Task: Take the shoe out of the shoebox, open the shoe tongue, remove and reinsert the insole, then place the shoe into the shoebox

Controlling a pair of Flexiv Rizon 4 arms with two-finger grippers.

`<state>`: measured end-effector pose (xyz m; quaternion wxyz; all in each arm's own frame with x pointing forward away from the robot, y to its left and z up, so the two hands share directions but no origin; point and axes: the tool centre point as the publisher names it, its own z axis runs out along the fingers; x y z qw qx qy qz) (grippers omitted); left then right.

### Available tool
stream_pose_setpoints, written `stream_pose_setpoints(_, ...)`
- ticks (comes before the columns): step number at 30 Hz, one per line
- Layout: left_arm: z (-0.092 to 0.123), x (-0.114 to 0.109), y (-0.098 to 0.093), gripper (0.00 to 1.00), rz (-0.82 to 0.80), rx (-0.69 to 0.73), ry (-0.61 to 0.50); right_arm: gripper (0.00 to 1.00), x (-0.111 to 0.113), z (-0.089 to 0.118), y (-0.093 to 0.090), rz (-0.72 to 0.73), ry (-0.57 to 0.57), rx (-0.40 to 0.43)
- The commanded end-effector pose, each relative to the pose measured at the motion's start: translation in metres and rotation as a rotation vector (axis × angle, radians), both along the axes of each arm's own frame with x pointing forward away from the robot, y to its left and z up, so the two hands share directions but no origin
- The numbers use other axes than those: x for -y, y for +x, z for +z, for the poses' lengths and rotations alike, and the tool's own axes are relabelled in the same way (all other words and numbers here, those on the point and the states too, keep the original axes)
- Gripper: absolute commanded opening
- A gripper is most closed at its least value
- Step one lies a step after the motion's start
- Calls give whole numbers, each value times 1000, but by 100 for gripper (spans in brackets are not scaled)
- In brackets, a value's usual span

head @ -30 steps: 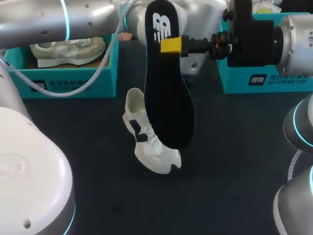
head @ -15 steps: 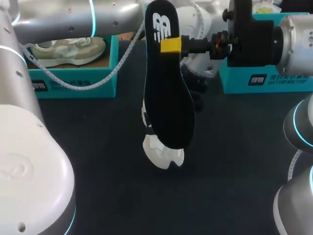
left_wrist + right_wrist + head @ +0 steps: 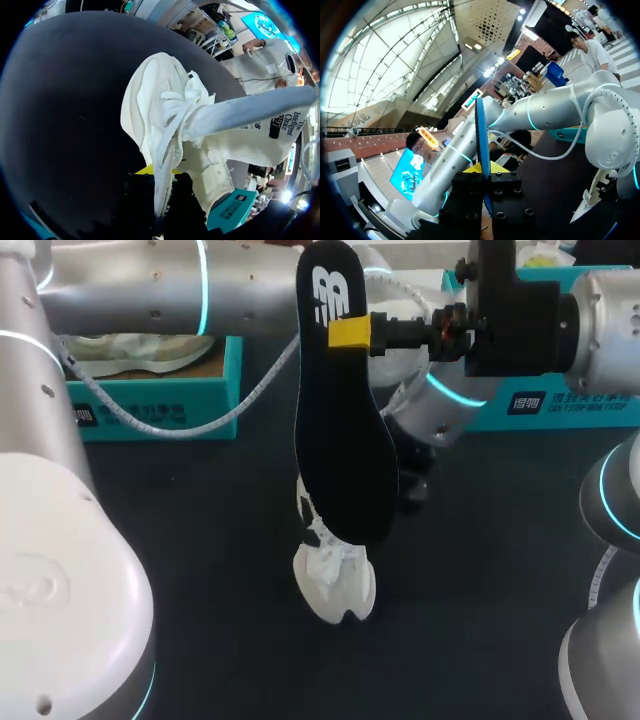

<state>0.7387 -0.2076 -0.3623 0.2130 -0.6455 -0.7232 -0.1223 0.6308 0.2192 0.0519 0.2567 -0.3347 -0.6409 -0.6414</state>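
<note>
Since the insole is out and the shoe sits open, reinsertion looks like the step in hand.

- Desk (image 3: 200,570): dark, matte.
- Shoebox (image 3: 150,405): teal, far left of the desk, with a second shoe (image 3: 130,350) lying inside.
- Shoe (image 3: 335,585): white, near the middle of the desk and well apart from the shoebox. The insole half hides it in the head view. The left wrist view shows loose laces and a soft upper. Judged light, with an upper that will collapse under a pinch and a firmer sole. The heel collar or the sole edge looks like the better hold.
- Insole (image 3: 345,440): black, hanging upright over the shoe with its toe end down. Whether it touches the shoe cannot be told. Judged thin, light and springy, so it is likely to buckle if pushed from the top. A hold nearer the middle may steer it better.
- Right end effector (image 3: 350,332): clamped on the insole's edge near the heel end, and the right wrist view shows the insole edge-on between its tips.
- Left end effector (image 3: 157,175): gripping the shoe.
</note>
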Motion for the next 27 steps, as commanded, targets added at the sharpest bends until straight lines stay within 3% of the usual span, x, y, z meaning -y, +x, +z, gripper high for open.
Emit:
stream_pose_setpoints(1, -8, -13, -8, 0, -11, 24, -32, 0, -5, -1, 0, -4, -1, -2)
stream_pose_setpoints(12, -28, -13, -7, 0, -18, 16, -34, 0, -5, -1, 0, -4, -1, -2)
stream_pose_setpoints(15, -29, -13, -7, 69, -4, 13, -48, 0, -5, -1, 0, -4, -1, -2)
stream_pose_setpoints(17, -26, -14, -6, 95, -6, 4, -61, 0, -5, -1, 0, -4, -1, -2)
stream_pose_setpoints(19, -18, -14, -5, 100, -1, 0, -85, 0, -5, -1, 0, -4, -1, -2)
stream_pose_setpoints(27, 26, -12, 1, 100, 18, 3, -218, 0, -5, -1, 0, -4, -1, -2)
